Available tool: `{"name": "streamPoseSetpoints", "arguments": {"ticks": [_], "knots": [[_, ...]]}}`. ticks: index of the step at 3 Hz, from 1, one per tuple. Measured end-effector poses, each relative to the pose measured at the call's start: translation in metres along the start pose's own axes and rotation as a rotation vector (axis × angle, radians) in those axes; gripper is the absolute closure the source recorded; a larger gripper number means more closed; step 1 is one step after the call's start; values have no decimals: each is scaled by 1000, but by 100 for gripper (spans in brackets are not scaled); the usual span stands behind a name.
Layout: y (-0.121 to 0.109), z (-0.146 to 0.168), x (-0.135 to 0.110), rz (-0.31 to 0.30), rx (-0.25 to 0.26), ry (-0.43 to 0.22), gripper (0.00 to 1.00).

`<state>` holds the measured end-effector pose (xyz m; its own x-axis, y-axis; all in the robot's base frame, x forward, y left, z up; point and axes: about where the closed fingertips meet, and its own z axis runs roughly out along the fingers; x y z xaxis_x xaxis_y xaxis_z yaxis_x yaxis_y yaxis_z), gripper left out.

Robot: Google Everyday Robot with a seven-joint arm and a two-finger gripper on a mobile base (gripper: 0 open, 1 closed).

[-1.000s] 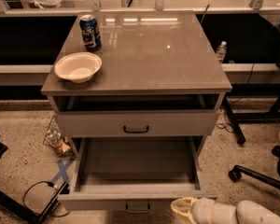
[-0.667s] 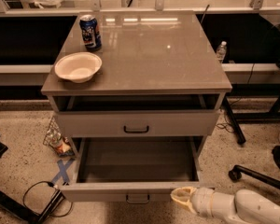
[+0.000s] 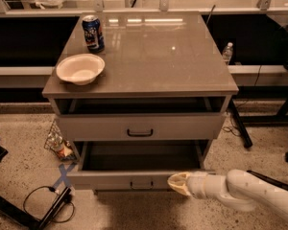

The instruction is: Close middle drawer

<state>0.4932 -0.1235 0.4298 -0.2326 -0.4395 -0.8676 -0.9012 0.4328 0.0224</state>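
Note:
The middle drawer (image 3: 110, 180) is a wide grey tray pulled out of the grey cabinet (image 3: 149, 56), its empty inside in view. Its flat front carries a small black bar handle (image 3: 141, 184). My gripper (image 3: 178, 183) comes in from the lower right on a white arm (image 3: 249, 195). Its cream fingertips are together and press against the right part of the drawer front, just right of the handle. It holds nothing.
The drawer above (image 3: 139, 126) stands slightly open. A white bowl (image 3: 80, 68) and a blue can (image 3: 93, 33) sit on the cabinet top. A cable (image 3: 48, 200), blue tape (image 3: 63, 176) and crumpled packaging (image 3: 57, 140) lie on the floor at left. A water bottle (image 3: 227, 52) stands behind right.
The middle drawer has slid part way back into the cabinet. My gripper has moved forward with its front, staying against it.

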Motion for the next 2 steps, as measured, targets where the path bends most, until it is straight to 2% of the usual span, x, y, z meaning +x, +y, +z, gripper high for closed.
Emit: {"name": "streamPoseSetpoints", "arguments": {"ticks": [2], "knots": [[-32,54,-14,-2,-55,1,100]]}}
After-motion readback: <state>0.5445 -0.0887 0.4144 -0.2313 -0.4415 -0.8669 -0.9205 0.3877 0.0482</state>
